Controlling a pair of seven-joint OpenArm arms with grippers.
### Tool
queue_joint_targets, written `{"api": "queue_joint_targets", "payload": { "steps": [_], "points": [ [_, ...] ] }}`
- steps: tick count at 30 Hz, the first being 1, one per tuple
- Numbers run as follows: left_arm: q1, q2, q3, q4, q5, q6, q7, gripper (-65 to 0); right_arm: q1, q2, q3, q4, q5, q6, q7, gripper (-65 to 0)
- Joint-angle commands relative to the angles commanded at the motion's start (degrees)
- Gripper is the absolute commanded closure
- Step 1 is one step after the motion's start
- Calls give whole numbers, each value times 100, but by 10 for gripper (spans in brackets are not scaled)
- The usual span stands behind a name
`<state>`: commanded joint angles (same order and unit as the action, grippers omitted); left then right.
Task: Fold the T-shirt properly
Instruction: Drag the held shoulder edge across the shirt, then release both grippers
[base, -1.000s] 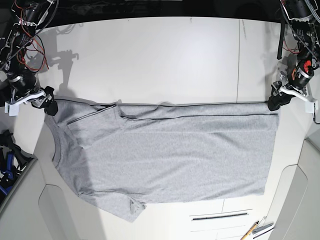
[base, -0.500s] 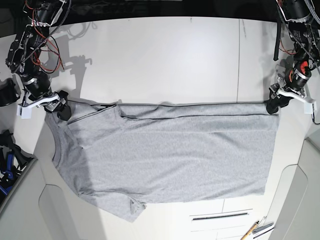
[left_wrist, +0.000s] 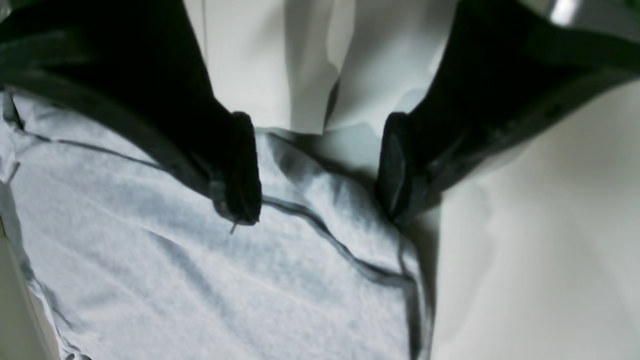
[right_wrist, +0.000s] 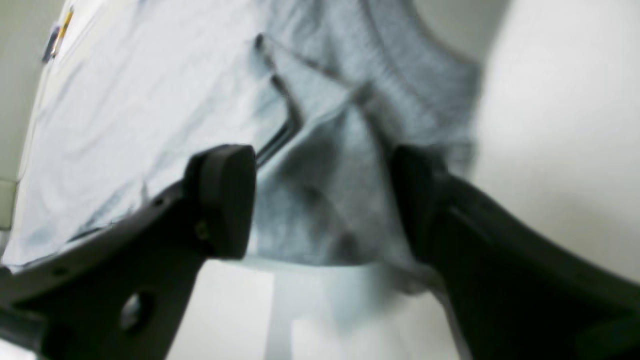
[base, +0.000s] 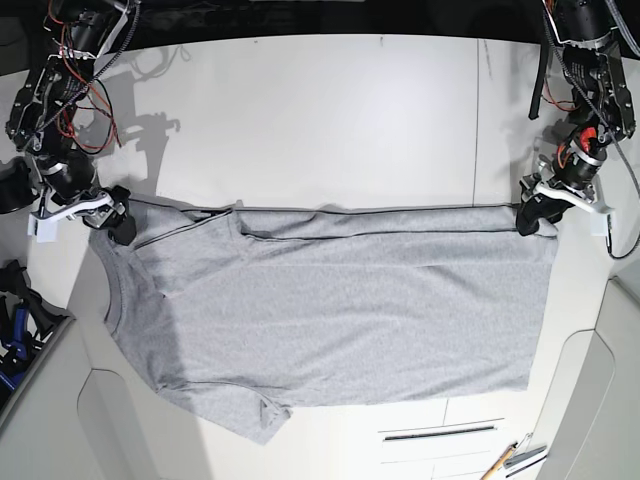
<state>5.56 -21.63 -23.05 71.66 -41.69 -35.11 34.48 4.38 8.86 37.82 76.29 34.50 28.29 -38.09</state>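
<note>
Left gripper (left_wrist: 320, 170): one, fingers well parted over the shirt's upper edge. Right gripper (right_wrist: 325, 200): one, fingers apart, cloth between; grip cannot be told. T-shirt (base: 360, 310): one, grey, partly folded, on the bench (base: 300, 110).

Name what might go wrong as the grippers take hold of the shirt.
The open left gripper has the T-shirt's bunched edge between its fingers, so closing might crease that corner.

The open right gripper straddles several layers; it could pinch too many or miss one.

The rumpled sleeve near it might drag crookedly when pulled.
</note>
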Motion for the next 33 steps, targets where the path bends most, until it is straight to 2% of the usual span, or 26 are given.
{"api": "queue_joint_targets", "payload": {
  "steps": [8, 13, 18, 20, 21, 25, 33],
  "points": [
    [-2, 2, 0, 0, 39, 0, 0, -406, -26, 33, 446, 129, -149, -7, -140, -418],
    [0, 2, 0, 0, 39, -2, 0, -406, -31, 299, 444, 105, -262, -256, -114, -418],
    [-2, 4, 0, 0, 39, -2, 0, -406, -31, 332, 391, -221, -260, -282, -63, -418],
    [-4, 4, 0, 0, 35, -2, -2, -406, -28, 334, 278, -463, -258, -275, 98, -418],
    [-7, 4, 0, 0, 33, -2, 0, -406, -28, 332, 201, -588, -247, -223, 203, -418],
    [-13, 4, 0, 0, 37, -2, 0, -406, -28, 297, -146, -935, 157, 302, 249, -418],
    [-17, 4, 2, 0, 39, -13, 2, -406, 4, -48, -308, -933, 258, 361, 256, -418]
  ]
}}
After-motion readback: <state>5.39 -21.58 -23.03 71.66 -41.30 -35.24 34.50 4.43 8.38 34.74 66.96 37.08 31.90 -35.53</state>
